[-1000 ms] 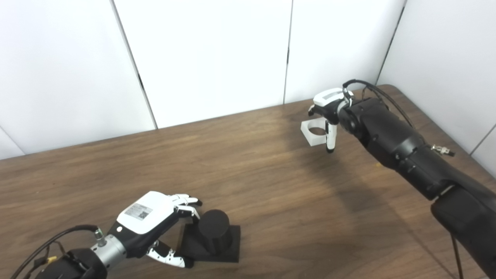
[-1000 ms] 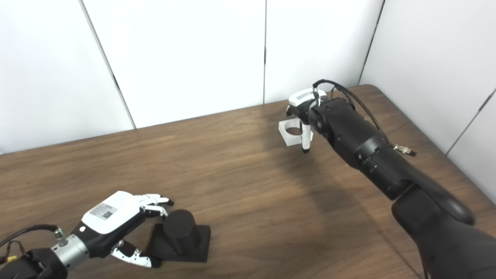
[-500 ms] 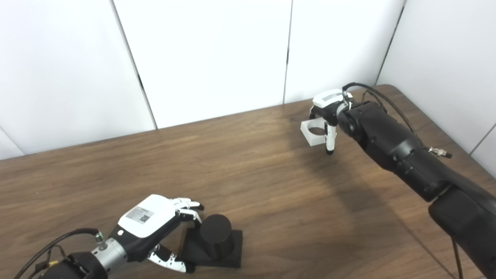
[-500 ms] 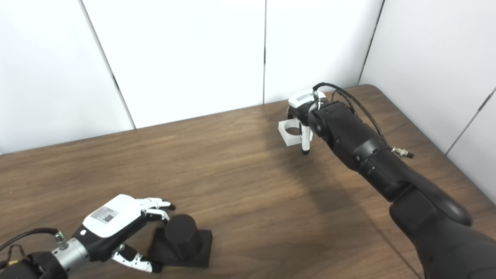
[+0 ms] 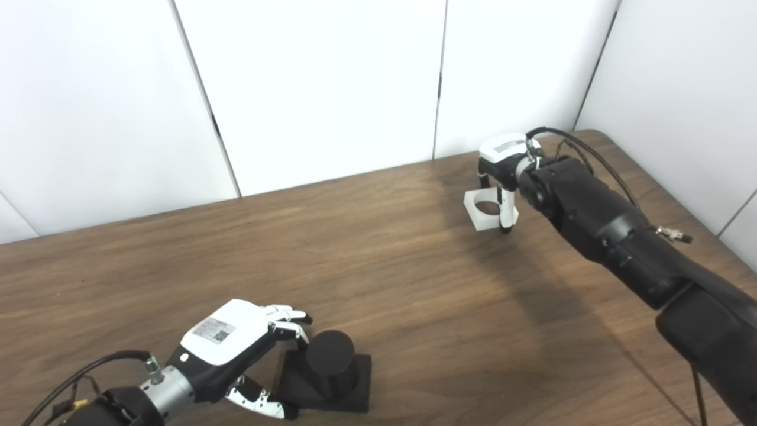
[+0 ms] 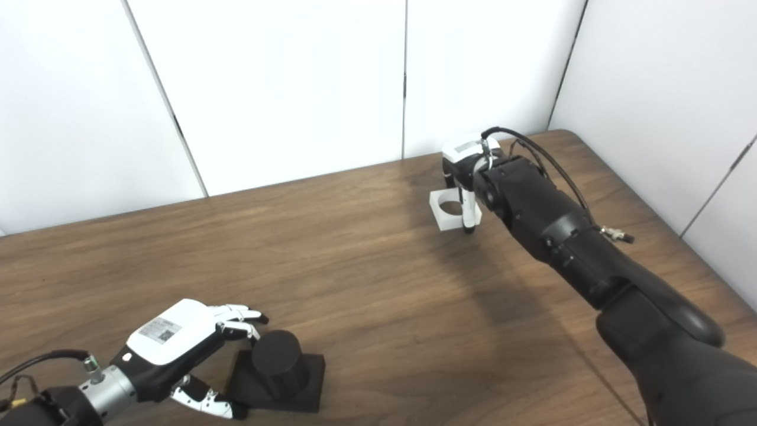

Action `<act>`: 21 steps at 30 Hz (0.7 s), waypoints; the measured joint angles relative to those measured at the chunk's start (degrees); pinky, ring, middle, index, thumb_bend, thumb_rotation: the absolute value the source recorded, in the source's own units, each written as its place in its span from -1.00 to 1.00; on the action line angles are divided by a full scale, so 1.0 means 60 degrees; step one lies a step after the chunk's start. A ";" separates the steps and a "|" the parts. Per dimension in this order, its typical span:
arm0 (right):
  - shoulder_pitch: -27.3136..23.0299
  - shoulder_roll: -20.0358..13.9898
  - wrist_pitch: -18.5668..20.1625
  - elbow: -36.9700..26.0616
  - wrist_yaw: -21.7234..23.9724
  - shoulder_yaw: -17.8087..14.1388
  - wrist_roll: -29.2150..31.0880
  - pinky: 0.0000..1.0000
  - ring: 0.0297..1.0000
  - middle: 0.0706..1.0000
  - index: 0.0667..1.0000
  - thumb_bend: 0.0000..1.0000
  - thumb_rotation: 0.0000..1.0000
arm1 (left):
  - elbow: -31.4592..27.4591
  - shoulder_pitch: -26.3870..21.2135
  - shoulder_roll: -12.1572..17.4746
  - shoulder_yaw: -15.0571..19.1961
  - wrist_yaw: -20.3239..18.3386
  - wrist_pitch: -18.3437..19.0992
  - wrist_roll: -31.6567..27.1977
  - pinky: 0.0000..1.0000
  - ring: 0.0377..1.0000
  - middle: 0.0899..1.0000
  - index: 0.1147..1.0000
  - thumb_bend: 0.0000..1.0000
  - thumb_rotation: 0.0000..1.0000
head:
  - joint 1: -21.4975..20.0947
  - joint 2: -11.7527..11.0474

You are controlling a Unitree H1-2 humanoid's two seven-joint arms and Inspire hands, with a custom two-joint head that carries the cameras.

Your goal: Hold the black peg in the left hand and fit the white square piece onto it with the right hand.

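Observation:
The black peg (image 5: pixel 329 362), a short cylinder on a square black base, stands near the table's front edge. My left hand (image 5: pixel 233 346) is partly closed just left of it. Its fingertips (image 5: pixel 294 324) reach toward the cylinder's top, and its thumb lies by the base's near left corner. The white square piece (image 5: pixel 486 210), with a round hole, lies flat on the table at the far right. My right hand (image 5: pixel 501 171) comes down over it, thumb by its near right corner and the other fingers behind its far edge, closing on it.
The brown wooden table (image 5: pixel 384 296) is bordered by white wall panels at the back and right. Its right edge runs close behind my right forearm (image 5: pixel 597 222). A cable loops over that wrist.
My right hand is closing on the white piece, which shifted slightly right. My left hand and the peg slid a little toward the front edge.

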 measured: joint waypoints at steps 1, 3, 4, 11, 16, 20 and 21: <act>0.0016 -0.0015 -0.0005 0.0000 -0.0051 -0.0007 0.0000 0.63 0.71 0.57 -0.11 0.05 -0.73 | 0.0000 0.0000 0.0000 0.0001 0.0000 0.0000 0.0000 0.48 0.71 0.69 -0.15 0.05 -0.88 | 0.0015 0.0000; 0.0034 -0.0034 -0.0011 -0.0001 -0.0118 -0.0006 -0.0002 0.66 0.71 0.54 -0.11 0.05 -0.73 | 0.0000 0.0000 0.0000 0.0002 -0.0001 -0.0001 0.0001 0.48 0.71 0.69 -0.15 0.05 -0.88 | 0.0015 0.0029; 0.0042 -0.0040 -0.0012 -0.0001 -0.0144 -0.0005 -0.0003 0.67 0.71 0.52 -0.11 0.05 -0.73 | 0.0000 0.0000 0.0000 0.0002 -0.0001 -0.0001 0.0001 0.48 0.71 0.69 -0.15 0.05 -0.88 | 0.0015 0.0029; 0.0120 -0.0080 -0.0036 -0.0017 -0.0367 -0.0039 0.0035 0.72 0.71 0.53 -0.11 0.05 -0.73 | 0.0000 -0.0003 0.0000 0.0001 -0.0009 0.0000 0.0001 0.48 0.72 0.70 -0.15 0.05 -0.88 | 0.0015 0.0132; 0.0196 -0.0144 -0.0063 -0.0056 -0.0491 -0.0107 0.0195 0.76 0.72 0.57 -0.11 0.05 -0.71 | 0.0001 -0.0008 -0.0005 -0.0002 -0.0014 0.0002 0.0001 0.50 0.74 0.70 -0.15 0.05 -0.88 | 0.0380 0.0366; 0.0370 -0.0285 -0.0065 -0.0451 -0.0415 -0.0135 0.0277 0.80 0.74 0.60 -0.11 0.05 -0.71 | 0.0018 -0.0054 -0.0034 -0.0032 -0.0056 0.0017 0.0011 0.51 0.76 0.72 -0.15 0.05 -0.88 | 0.0893 0.0542; 0.0458 -0.0338 -0.0076 -0.0636 -0.0339 -0.0142 0.0312 0.81 0.73 0.60 -0.11 0.05 -0.71 | 0.0023 -0.0073 -0.0057 -0.0048 -0.0057 0.0039 0.0026 0.52 0.76 0.73 -0.15 0.05 -0.88 | 0.1068 0.0600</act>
